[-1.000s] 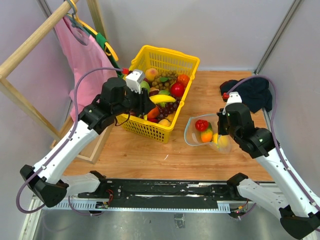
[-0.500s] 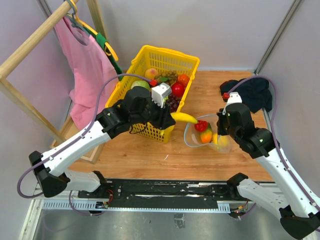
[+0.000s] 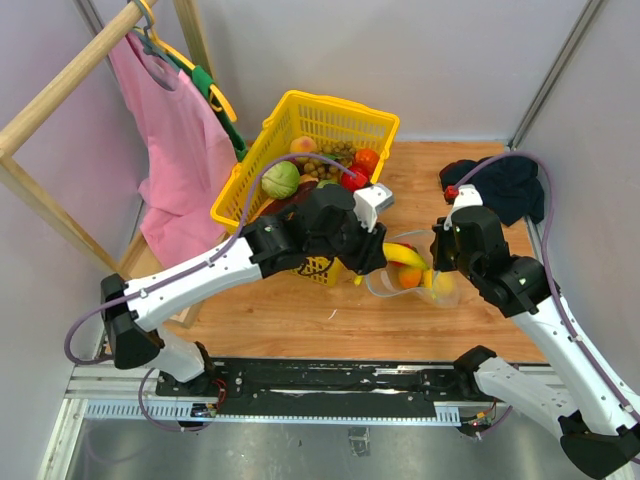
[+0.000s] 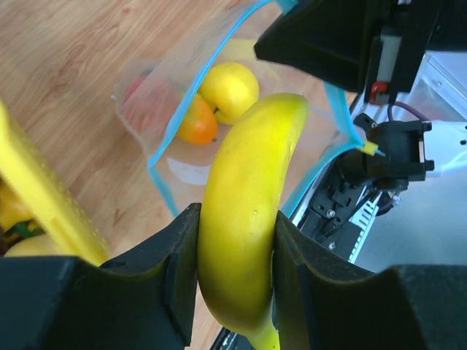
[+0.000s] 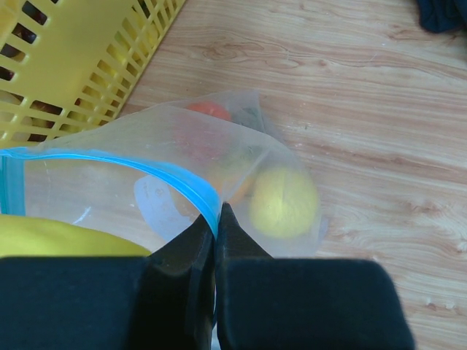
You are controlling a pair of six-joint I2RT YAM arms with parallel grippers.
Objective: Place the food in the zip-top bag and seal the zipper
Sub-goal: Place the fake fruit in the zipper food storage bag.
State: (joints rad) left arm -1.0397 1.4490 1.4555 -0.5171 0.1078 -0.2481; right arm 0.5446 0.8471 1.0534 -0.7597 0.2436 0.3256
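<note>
My left gripper is shut on a yellow banana, held over the open mouth of the clear zip-top bag. In the left wrist view the banana sits between my jaws above the bag and its blue zipper strip. A lemon, an orange piece and a red piece lie inside. My right gripper is shut on the bag's zipper edge and holds the mouth up. More food fills the yellow basket.
A pink garment hangs on a wooden rack at the left. A dark cloth lies at the back right. The basket's wall stands close to the left of the bag.
My left arm lifted the banana out of the basket and swung it right, over the bag's mouth. My right gripper has kept its hold on the bag.
</note>
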